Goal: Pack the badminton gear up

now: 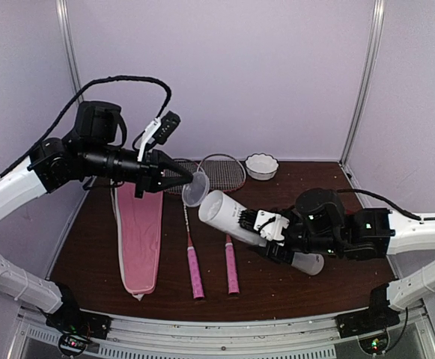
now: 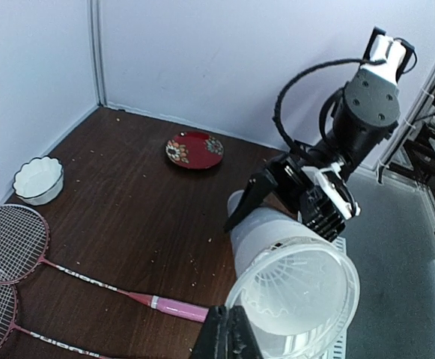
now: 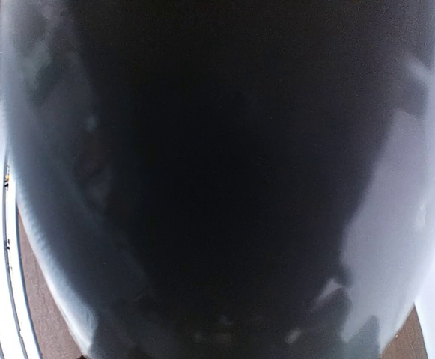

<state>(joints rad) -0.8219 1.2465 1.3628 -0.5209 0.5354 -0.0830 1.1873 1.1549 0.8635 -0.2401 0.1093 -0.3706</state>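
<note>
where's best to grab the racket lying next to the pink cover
Its pink handle, with a claw coming straight down, fingers across it. That is the thickest part, it lies flat, and bare table shows between it and the pink cover and the other racket. The shaft looks too thin for a firm hold.

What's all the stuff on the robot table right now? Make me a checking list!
Surface: brown table, tiny pale specks scattered.
Job's things: racket and second racket lie side by side, right of the pink cover; white tube held off the table, tilted; clear cap close to its open end; no loose shuttlecocks seen.
Clutter: white bowl, red dish.
Grippers: left gripper shut on the clear cap; right gripper shut on the white tube.
Cables: black cable loops above the left arm.
Surroundings: pale walls, metal post.
</note>
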